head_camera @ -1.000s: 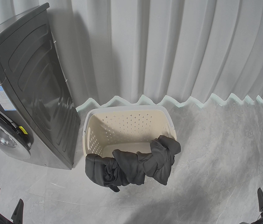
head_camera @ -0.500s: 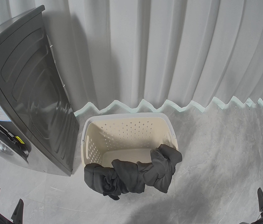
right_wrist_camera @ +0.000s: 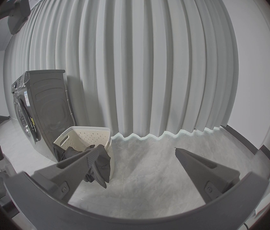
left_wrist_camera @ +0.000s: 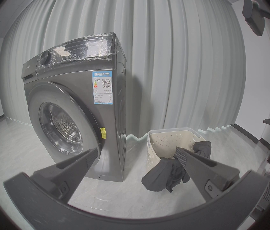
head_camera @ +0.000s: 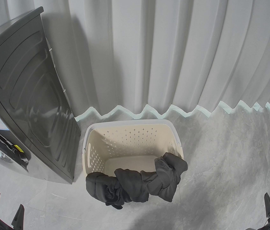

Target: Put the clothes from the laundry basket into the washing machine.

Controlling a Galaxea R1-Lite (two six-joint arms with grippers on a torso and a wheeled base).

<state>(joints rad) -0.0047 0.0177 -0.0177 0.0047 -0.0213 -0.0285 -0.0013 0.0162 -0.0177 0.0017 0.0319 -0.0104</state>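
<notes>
Approach step, nothing grasped yet: left tool (left_wrist_camera: 135,150) and right tool (right_wrist_camera: 136,150) both spread and empty. Dark clothes (head_camera: 135,182) hang over the laundry basket (head_camera: 131,122) near rim. Next move likely calls for one tool to reach down and pinch the clothes.

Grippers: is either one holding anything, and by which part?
Nothing is held. Left gripper and right gripper are open and empty; the dark clothes hang over the near rim of the laundry basket.
</notes>
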